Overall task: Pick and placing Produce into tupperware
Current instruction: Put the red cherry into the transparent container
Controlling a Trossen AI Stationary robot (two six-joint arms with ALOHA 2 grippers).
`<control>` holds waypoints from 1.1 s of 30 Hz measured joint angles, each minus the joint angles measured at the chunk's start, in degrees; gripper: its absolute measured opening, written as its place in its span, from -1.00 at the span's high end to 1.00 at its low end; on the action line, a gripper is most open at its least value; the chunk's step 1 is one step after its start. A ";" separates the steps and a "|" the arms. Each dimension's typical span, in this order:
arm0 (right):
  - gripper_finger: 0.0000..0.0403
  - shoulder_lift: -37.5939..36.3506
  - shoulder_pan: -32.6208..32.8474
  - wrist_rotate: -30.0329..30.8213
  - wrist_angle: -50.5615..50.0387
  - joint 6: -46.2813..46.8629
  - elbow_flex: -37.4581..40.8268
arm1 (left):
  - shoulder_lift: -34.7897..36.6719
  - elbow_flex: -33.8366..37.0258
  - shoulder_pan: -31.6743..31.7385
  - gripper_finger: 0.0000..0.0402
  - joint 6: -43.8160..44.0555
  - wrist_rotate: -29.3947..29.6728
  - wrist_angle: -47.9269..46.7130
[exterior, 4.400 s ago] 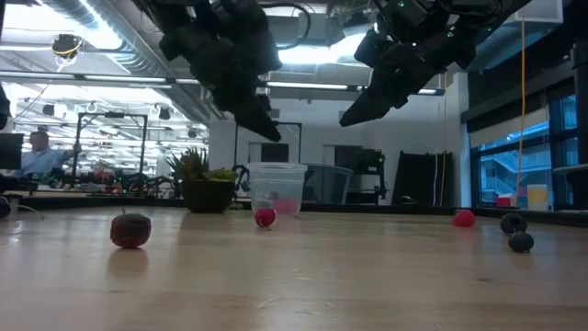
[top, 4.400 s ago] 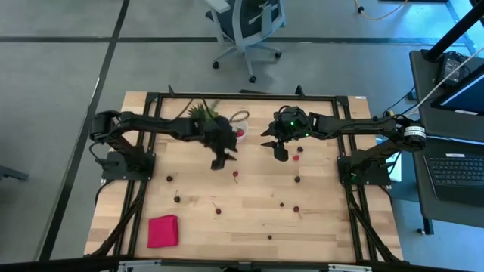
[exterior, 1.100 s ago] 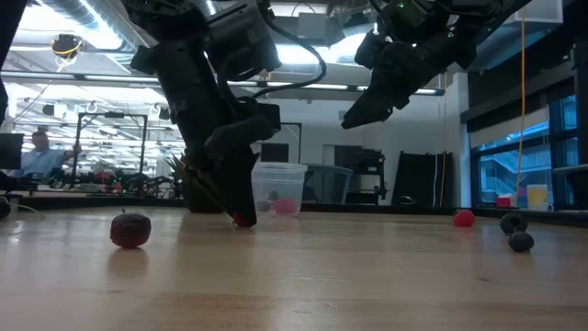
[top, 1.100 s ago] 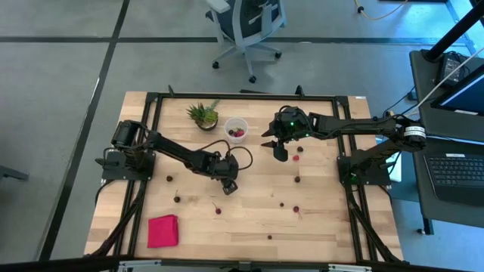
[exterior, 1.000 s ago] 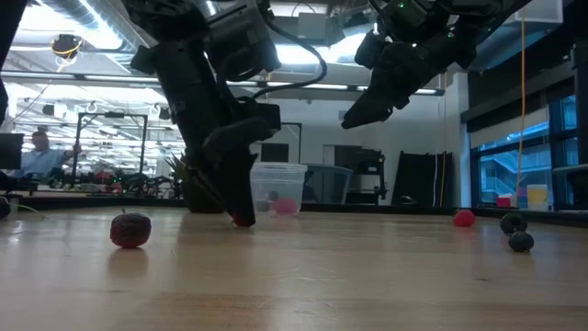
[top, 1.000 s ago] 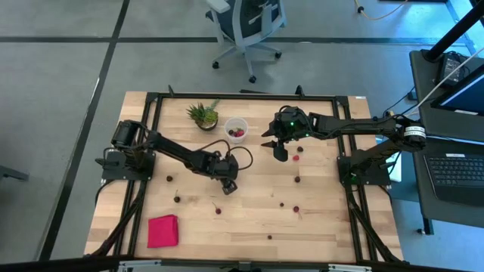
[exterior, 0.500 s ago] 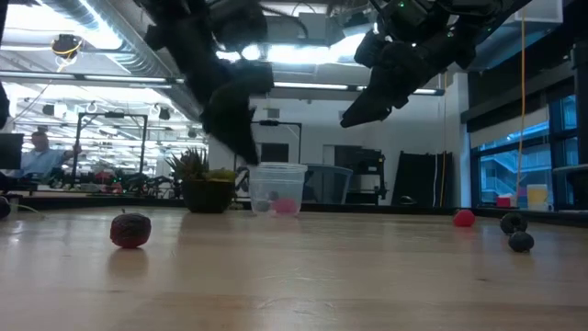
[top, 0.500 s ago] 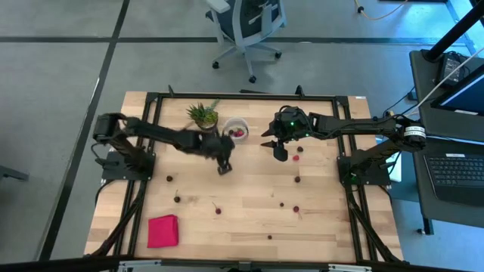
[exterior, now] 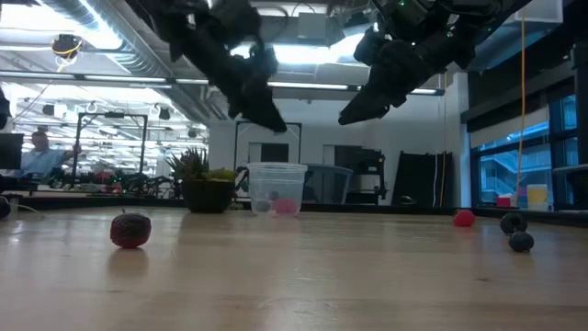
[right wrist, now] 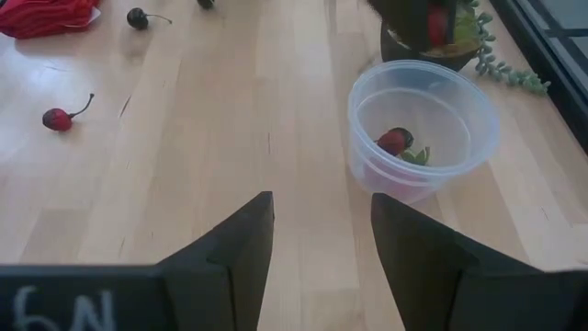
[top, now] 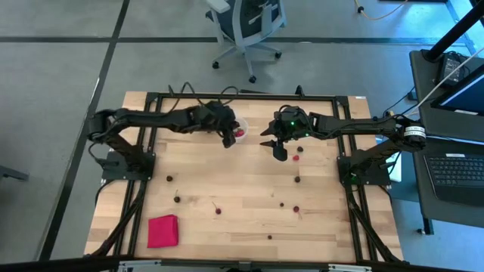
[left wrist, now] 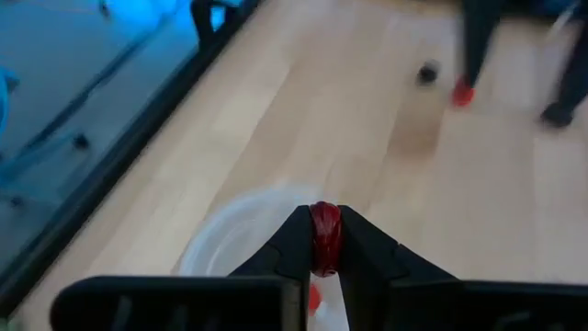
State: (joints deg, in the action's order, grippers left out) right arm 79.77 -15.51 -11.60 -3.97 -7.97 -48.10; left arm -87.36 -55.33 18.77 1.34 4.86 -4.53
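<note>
Pinching a small dark red cherry (left wrist: 324, 237) between pressed-together fingers, left claw (top: 228, 139) raised above the surface (top: 249, 215), right at the left edge of the clear round tupperware (right wrist: 424, 138) at the far middle. Seen past the fingers in the left wrist view, the tupperware's rim (left wrist: 241, 232) directly below the held cherry. Inside the tupperware, red and dark fruits with a bit of green (right wrist: 396, 141). Just to the left of it, a spiky green potted plant (exterior: 204, 183), mostly covered by the arm from above. Lying at the near left corner, a flat pink-red cloth (top: 162, 230). Scattered over the middle and right of the surface, loose cherries (top: 218, 210), dark to bright red, some with thin stems, well apart from one another. To the right of the tupperware, right claw (top: 277, 149) held in the air with fingers spread and nothing between them. In the room at far left of the low view, a person (exterior: 37, 152) seated at a desk.
</note>
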 joint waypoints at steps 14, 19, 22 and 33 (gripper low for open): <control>0.08 0.00 0.00 -0.01 -0.22 -0.01 0.00 | -10.85 -0.02 3.25 0.80 0.02 0.11 2.34; 0.08 0.00 0.00 -0.01 -0.22 -0.02 0.00 | -10.94 -0.02 3.06 0.80 0.00 0.11 2.54; 0.08 0.00 0.00 0.00 -0.22 -0.02 0.00 | -10.94 -0.02 2.82 0.80 -0.63 0.11 2.68; 0.08 0.00 0.00 0.01 -0.22 1.00 0.00 | -10.94 -0.02 2.82 0.51 -2.56 0.11 2.68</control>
State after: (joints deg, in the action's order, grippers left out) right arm 79.77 -15.51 -11.60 -4.19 -6.97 -48.10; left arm -98.30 -55.35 21.58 -1.22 4.97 -1.85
